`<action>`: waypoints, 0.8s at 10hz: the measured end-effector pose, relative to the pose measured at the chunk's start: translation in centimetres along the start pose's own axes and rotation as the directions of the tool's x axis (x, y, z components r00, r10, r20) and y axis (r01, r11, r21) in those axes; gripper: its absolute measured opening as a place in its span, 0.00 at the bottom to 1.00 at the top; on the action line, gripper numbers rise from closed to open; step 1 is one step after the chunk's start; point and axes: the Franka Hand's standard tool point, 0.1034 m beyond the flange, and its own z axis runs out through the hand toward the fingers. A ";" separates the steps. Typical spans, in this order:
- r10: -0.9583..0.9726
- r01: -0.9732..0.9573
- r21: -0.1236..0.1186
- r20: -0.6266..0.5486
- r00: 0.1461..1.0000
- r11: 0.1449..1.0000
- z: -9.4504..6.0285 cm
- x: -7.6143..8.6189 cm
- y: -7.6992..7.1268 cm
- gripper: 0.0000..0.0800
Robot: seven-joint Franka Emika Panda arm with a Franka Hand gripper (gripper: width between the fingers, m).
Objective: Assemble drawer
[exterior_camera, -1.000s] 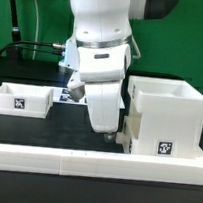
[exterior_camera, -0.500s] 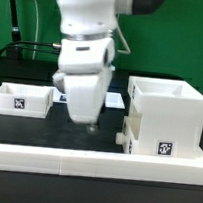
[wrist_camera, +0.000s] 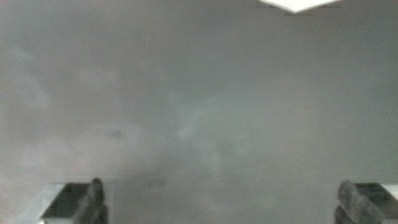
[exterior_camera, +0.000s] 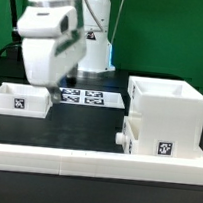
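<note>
One tray partly hidden, fingers cropped

Arm stood at exterior view's left, wrist tilted slightly. Pincer pointed down, low. Fingers spread wide apart, nothing held between them.

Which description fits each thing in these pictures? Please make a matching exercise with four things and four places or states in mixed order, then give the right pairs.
Things:
1 shell
2 loose tray
3 marker board
4 gripper

Descriptions:
A lying flat in the middle, behind the others
B fingers wide apart, nothing between them
C standing at the exterior view's right
D standing at the exterior view's left

Pairs: 1-C, 2-D, 3-A, 4-B
</note>
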 end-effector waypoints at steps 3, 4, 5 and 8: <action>0.044 -0.044 -0.016 0.007 0.999 0.999 -1.2 -1.4 -0.6 0.81; 0.044 -0.044 -0.015 0.007 0.999 0.999 -1.2 -1.4 -0.7 0.81; 0.103 -0.103 -0.015 0.004 0.995 0.995 -1.2 -1.4 -0.7 0.81; 0.368 -0.368 -0.064 -0.014 0.930 0.928 -1.0 -2.9 -0.7 0.81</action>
